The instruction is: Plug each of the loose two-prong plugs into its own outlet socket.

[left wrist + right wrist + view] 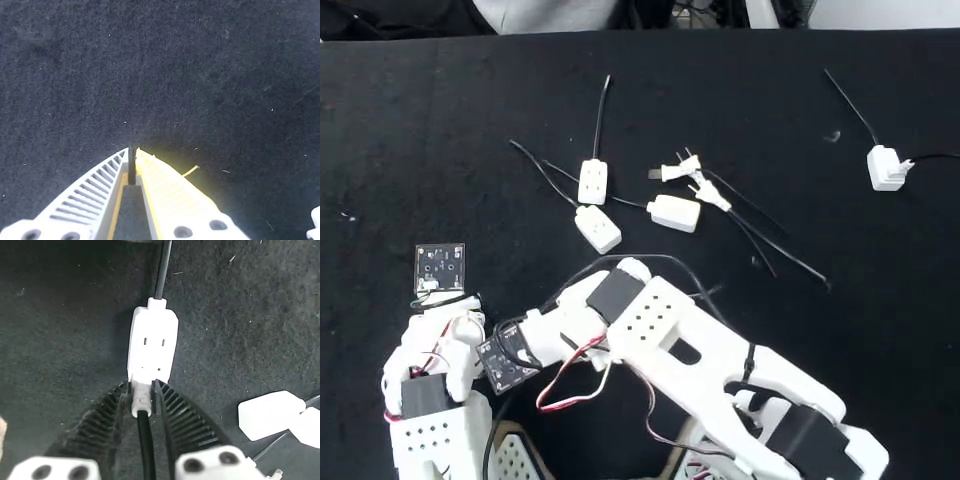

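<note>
One two-prong plug sits clenched in R gripper, long axis in line w/ the outlet socket, nose touching the socket's cable-free end, so prob. a straight push; L gripper, pinched shut on nothing, is farther from the socket.

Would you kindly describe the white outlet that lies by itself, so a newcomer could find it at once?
On the black table, look away from the cluster of white sockets in the middle, toward the far right side. The lone outlet lies there; unlike the others, it has no white neighbour beside it.
</note>
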`<action>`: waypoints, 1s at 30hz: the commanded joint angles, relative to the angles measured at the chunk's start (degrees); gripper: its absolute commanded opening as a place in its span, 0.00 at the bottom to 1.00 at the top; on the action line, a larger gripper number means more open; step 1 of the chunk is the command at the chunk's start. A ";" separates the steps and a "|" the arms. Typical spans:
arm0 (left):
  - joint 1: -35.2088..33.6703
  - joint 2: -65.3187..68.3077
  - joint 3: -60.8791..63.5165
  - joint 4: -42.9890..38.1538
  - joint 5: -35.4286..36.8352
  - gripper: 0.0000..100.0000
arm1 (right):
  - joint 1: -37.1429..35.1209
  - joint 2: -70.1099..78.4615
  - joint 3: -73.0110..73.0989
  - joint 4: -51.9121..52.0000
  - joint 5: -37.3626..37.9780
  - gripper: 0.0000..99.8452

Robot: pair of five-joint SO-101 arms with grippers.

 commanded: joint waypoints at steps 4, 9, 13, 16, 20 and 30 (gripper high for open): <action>0.31 -0.53 0.04 -0.44 -0.44 0.03 | -1.14 0.13 -5.14 4.75 0.70 0.01; 0.31 -0.53 0.04 -0.44 -0.44 0.03 | -1.14 0.22 -4.26 4.40 0.70 0.01; 0.31 -0.53 0.04 -0.44 -0.44 0.03 | -1.14 0.22 -3.74 4.31 0.70 0.01; 0.40 -0.53 0.04 -0.44 -0.44 0.03 | -0.88 0.31 -3.65 2.55 0.70 0.01; 0.40 -0.53 0.04 -0.44 -0.44 0.03 | -0.88 3.03 -3.65 -0.09 0.70 0.01; 0.40 -0.53 0.04 -0.44 -0.44 0.03 | -0.70 10.15 -3.74 -1.32 0.70 0.01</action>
